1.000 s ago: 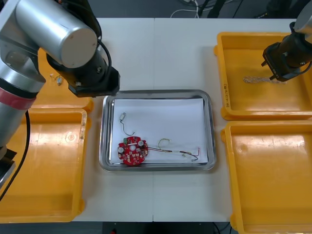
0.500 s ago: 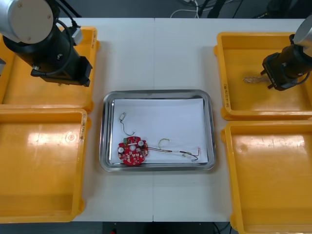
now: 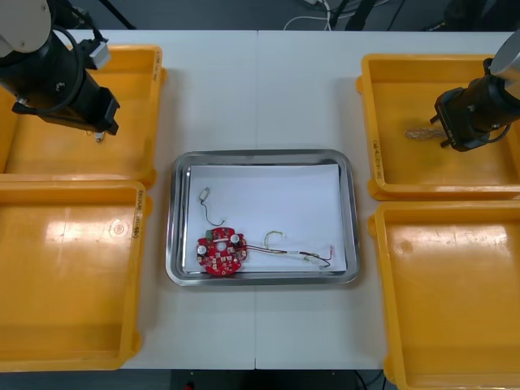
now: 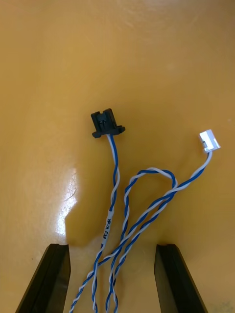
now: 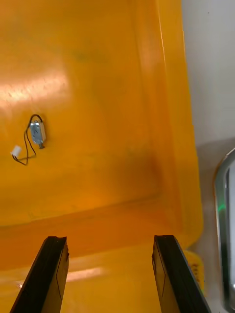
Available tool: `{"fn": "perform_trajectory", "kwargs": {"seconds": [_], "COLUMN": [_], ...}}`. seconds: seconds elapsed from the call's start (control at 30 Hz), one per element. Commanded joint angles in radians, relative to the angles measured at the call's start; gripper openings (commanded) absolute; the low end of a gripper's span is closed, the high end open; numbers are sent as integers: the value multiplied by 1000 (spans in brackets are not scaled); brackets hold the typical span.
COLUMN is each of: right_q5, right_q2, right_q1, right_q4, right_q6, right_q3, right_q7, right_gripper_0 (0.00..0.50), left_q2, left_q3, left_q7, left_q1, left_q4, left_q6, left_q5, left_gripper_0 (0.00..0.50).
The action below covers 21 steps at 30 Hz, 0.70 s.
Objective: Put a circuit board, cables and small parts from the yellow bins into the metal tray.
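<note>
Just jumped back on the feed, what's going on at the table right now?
The right gripper is low over the far right yellow bin, jaws open either side of the twisted blue and white cable, not yet gripping it. The left gripper is over the far left yellow bin, jaws open and empty, with a small metal part lying ahead of it. The metal tray already holds a red circuit board, a thin cable and a small wired part.

bins [image 3: 73, 276]: glossy plastic, smooth
tray [image 3: 349, 175]: shiny metal rim, matt white inside
table [image 3: 260, 89]: matt, smooth
cable [image 4: 116, 176]: smooth plastic sheath
</note>
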Motion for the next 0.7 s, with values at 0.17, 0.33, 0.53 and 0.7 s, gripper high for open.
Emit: {"fn": "perform_trajectory", "kwargs": {"seconds": [0.17, 0.33, 0.53, 0.7], "right_q5": [-8, -5, 15, 30], "right_q2": [35, 44, 50, 52], "right_q1": [49, 58, 63, 61], "right_q4": [-12, -12, -12, -12], "right_q6": [-15, -12, 26, 45], "right_q3": [2, 5, 16, 24], "right_q7": [-31, -25, -16, -11], "right_gripper_0": [500, 500, 500, 500], "left_q2": [36, 36, 36, 36], "left_q3": [31, 36, 36, 37], "left_q7": [-73, -100, -163, -228], "left_q1": [-67, -72, -81, -92], "left_q4": [121, 183, 248, 318], "left_q6": [-125, -196, -268, -325], "left_q5": [-40, -46, -67, -79], "left_gripper_0": [500, 500, 500, 500]}}
